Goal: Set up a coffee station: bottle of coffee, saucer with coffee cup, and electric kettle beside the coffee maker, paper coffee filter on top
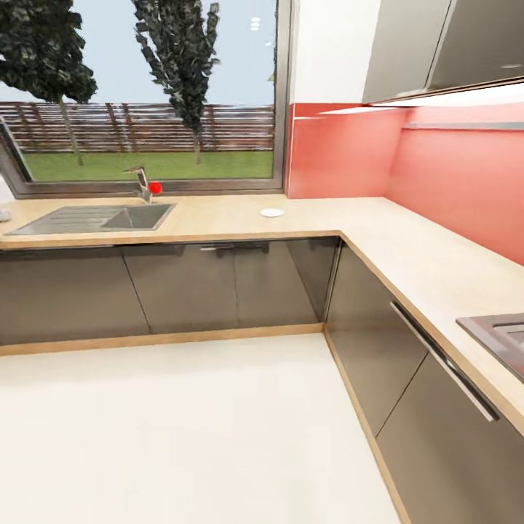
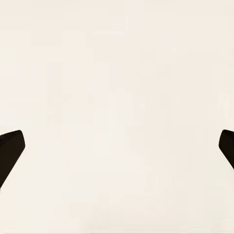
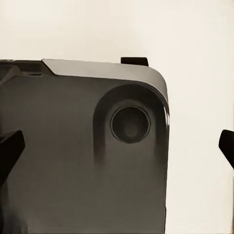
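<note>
Saucer (image 1: 272,212) lies flat on the kitchen countertop (image 1: 218,218), a small white round plate on the run beneath the window (image 1: 145,94), toward the corner where the worktop turns along the red backsplash (image 1: 451,175); being round, it has no evident long axis or heading. Its place relative to either pincer cannot be fixed, since the head view takes in no arm. To one side of it on the same run sit the sink (image 1: 94,218) and the faucet (image 1: 143,182) with a red knob; a dark cooktop (image 1: 502,338) edge shows on the other run. Left gripper (image 2: 117,151) hangs over plain pale floor (image 2: 117,73), its two dark fingertips (image 2: 9,151) at opposite edges of the wrist view, spread wide, with nothing between them and nothing touched. Right gripper (image 3: 117,151) is likewise spread wide, fingertips (image 3: 9,151) at opposite edges, holding nothing; beyond it lies a dark grey rounded body (image 3: 83,156) with a round recess, seemingly part of the robot's own base, against the same pale floor.
</note>
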